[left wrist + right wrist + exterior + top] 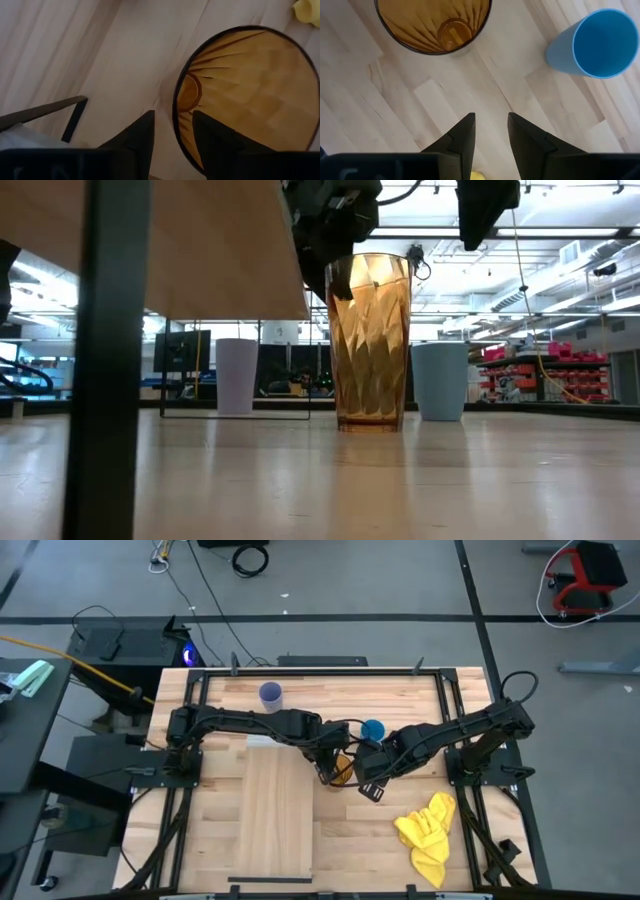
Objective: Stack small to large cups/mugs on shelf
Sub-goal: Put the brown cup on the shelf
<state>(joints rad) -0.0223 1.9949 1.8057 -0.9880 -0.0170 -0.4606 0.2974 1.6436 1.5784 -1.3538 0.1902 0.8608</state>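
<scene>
The amber tumbler stands upright on its base on the table, just right of the pale shelf board. My left gripper is open at the tumbler's rim, pointing down, with one finger inside the tumbler and one outside. My right gripper is open and empty above bare table, just right of the tumbler. The blue cup stands upright behind the tumbler. The lavender cup stands at the far left. My left gripper straddles the tumbler's rim wall from above, one finger inside and one outside. A gap shows between the outer finger and the wall. I cannot tell whether the inner finger touches. The tumbler stands on the table.
A yellow cloth lies near the table's front right. In the low view the shelf is raised on dark legs above the table top. Bare table lies between the tumbler and the cloth.
</scene>
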